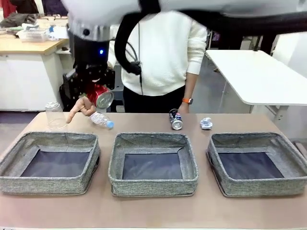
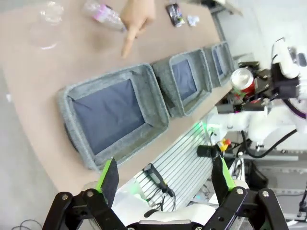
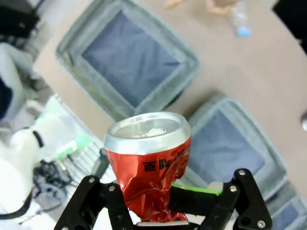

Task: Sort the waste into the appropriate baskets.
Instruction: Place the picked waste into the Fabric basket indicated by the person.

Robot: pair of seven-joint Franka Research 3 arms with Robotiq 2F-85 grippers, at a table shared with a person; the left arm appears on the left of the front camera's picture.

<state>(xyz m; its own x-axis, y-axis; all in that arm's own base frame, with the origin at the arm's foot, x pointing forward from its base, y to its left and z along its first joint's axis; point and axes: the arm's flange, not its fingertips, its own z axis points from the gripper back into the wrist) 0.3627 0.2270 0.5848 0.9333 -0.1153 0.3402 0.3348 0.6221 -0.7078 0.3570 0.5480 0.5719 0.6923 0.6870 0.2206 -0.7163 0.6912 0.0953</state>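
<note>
Currently right gripper point(image 3: 153, 199) is clamping the crushed red can point(image 3: 148, 158) by its crumpled end, holding it in the air above the table point(image 1: 153, 211). Left gripper point(image 2: 164, 167) is hanging near the left basket point(image 2: 156, 98), fingers wide apart, gripping nothing. Person's hand point(image 1: 80, 108) is pointing down beside the clear bottle point(image 1: 101, 120)

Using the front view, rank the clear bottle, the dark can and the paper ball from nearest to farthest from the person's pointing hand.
1. Clear bottle, right beside the pointing hand, on the table's left.
2. Dark can, beyond the middle basket.
3. Paper ball, farther right, beyond the right basket.
</note>
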